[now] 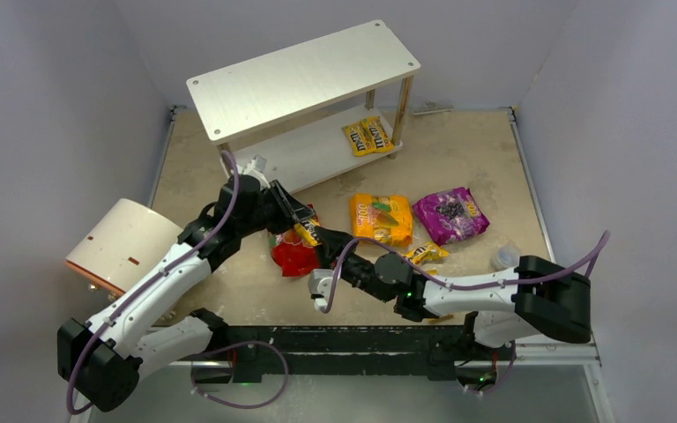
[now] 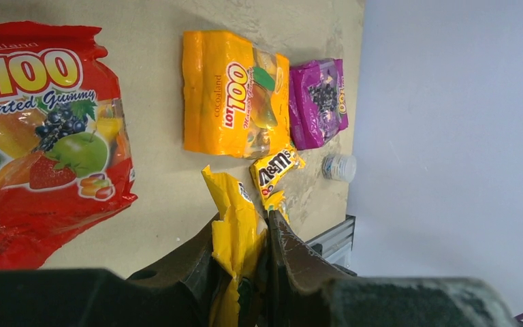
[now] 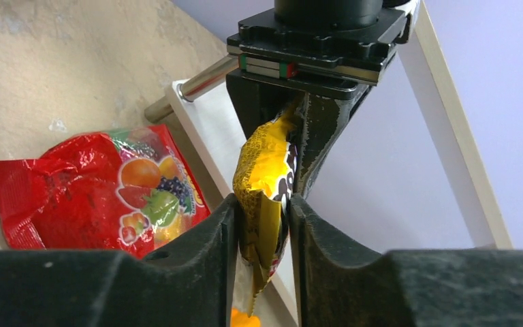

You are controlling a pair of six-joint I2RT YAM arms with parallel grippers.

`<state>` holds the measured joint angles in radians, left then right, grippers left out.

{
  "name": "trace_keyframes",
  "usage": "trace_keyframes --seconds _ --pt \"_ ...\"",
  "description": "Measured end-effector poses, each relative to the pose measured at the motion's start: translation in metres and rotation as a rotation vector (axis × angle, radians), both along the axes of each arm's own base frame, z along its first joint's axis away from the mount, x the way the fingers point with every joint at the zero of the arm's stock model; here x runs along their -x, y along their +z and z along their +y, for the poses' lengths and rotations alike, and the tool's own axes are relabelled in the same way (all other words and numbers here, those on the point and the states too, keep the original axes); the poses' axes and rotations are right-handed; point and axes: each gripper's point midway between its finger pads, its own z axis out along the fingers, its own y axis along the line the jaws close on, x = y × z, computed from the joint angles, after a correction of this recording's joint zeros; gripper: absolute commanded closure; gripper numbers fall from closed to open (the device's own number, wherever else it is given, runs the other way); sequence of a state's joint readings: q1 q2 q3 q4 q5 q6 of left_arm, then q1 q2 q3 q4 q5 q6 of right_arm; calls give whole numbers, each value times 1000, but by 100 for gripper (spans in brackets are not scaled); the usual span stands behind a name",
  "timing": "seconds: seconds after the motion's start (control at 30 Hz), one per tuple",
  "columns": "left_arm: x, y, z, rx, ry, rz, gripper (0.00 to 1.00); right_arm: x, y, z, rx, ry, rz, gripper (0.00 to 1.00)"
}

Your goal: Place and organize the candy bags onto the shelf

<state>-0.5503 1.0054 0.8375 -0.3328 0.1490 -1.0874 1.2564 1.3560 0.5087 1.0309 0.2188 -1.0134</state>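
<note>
Two robot arms meet over the counter [image 1: 458, 159], both clamped on one small yellow M&M's packet [image 3: 265, 170] held in the air between them. The left end effector [image 2: 242, 230] is nearly closed, its fingers pinching one end of the packet. The right end effector [image 3: 262, 212] has its fingers pressed against both faces of the other end, the gap between them no wider than the crumpled packet. In the right wrist view, the left end effector hangs just above, with the packet stretched between the two pairs of fingers.

Below the meeting point, the large red gummy bag [image 1: 293, 256] lies flat on the counter, near the front left post of the shelf [image 1: 300, 75]. To its right, the orange-yellow bag [image 1: 381, 218] and the purple bag [image 1: 448, 214] lie side by side, just apart. A second small M&M's packet [image 1: 427, 254] rests on the counter just in front of them. Two more M&M's packets [image 1: 368, 136] sit side by side at the right end of the shelf's lower board. The top board carries no bags.

A small clear plastic cup [image 1: 504, 257] stands near the counter's right edge. A cream-white cylinder with orange trim [image 1: 123, 242] lies on its side at the left edge, beside the left arm.
</note>
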Motion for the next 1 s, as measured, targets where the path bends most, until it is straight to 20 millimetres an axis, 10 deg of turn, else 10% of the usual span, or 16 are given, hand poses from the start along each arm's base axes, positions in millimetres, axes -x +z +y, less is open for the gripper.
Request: trace_keyframes --seconds 0.13,0.33,0.53,0.8,1.0 --pt "0 -2 1 7 12 15 94 0 1 0 -6 -1 2 89" --pt "0 -2 4 10 45 30 45 2 8 -5 -12 2 11 90" --pt "-4 -18 29 -86 157 51 17 1 13 -22 21 13 42 91" --pt "6 -9 103 -256 413 -5 12 -50 5 -70 96 -103 122 90" --pt "34 10 159 -317 585 -78 12 -106 -13 -71 192 -208 147 90"
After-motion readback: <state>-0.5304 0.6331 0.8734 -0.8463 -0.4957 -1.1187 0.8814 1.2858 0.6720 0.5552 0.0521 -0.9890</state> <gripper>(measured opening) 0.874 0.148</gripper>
